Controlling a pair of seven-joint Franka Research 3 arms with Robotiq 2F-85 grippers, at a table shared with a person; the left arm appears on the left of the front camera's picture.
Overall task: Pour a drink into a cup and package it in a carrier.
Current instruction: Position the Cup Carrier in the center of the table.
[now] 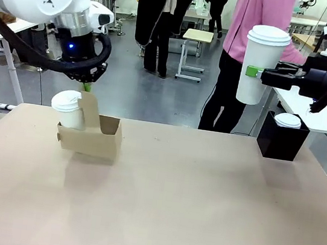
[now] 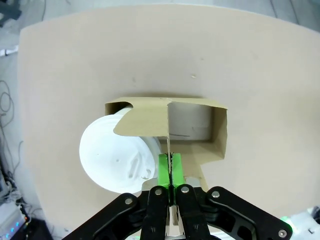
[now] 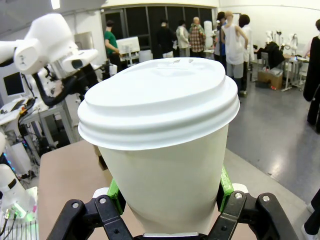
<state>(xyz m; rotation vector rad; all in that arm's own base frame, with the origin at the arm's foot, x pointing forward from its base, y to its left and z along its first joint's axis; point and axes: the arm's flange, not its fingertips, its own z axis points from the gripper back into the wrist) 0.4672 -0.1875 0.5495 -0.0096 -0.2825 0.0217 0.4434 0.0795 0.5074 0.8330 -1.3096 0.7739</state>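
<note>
- At the table's left side, our left gripper (image 1: 87, 87) is pinched together on the upright handle panel (image 1: 91, 107) of the carrier (image 1: 96, 142), which holds a seated cup (image 1: 67, 108).
- High at the right, our right gripper (image 1: 260, 74) is clamped on the raised cup (image 1: 258, 56), lid on, well apart from the carrier.
- We judge the step is moving the carrier to the table's middle, before seating this cup in the free pocket (image 2: 192, 122): keep it upright, descend straight over the opening, clear the panel, release once it bottoms out.
- From the left wrist we see the free pocket open beside the panel; the front view gives us little more than its rim.
- The right wrist shows green pads (image 3: 116, 196) on both sides of the cup.
</note>
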